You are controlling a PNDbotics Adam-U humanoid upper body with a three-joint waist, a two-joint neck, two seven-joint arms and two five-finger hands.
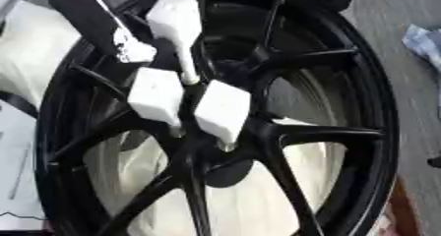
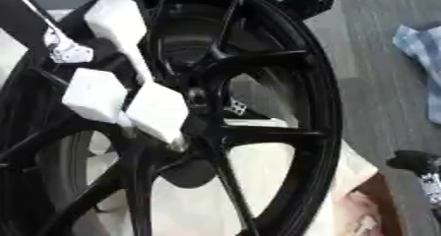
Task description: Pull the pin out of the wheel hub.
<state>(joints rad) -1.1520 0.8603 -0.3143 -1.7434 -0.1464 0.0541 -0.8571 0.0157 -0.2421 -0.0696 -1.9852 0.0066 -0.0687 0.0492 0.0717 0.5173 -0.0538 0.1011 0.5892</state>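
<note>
The left hand (image 1: 185,90), white-padded fingers bunched at the black wheel hub (image 1: 215,132), hides the pin; whether it grips anything cannot be told. The wheel rim (image 1: 379,107) is cut off.

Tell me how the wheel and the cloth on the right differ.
The wheel is black; the cloth is pale blue and white. The wheel is rigid, spoked and fills the view; the cloth is small and crumpled at the right edge. The left hand is at the wheel's hub; nothing touches the cloth.
</note>
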